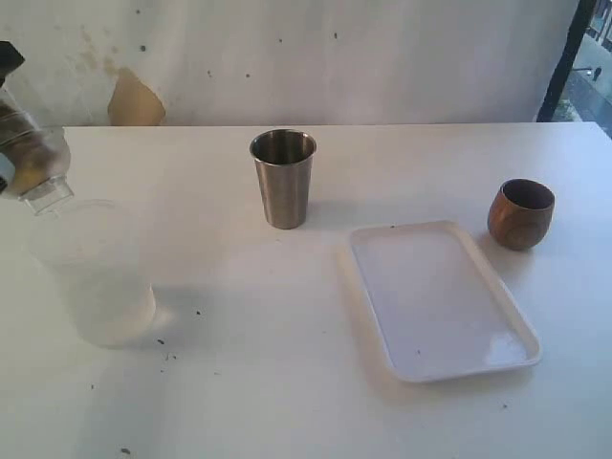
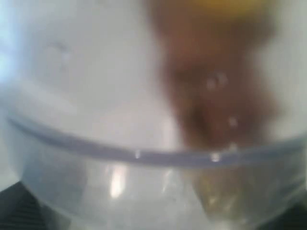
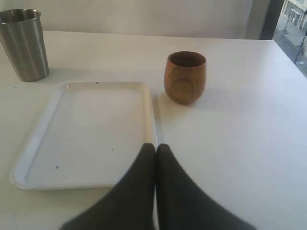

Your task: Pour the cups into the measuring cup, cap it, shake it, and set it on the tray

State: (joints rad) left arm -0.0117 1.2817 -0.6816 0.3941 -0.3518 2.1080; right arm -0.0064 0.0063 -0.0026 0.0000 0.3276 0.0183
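Left pincer holds the capped measuring cup tipped at the far left.
Its jaws are spread wide around that cup, with the cap lowest, above a frosted cup. My right pincer is pressed closed and empty in front of the tray, short of its near edge. The steel cup and wooden cup stand farther back.

Plain indoor workroom, exact kind not determinable. A white table stands against a stained white wall; beyond the table's right end, a dark-framed window shows buildings.
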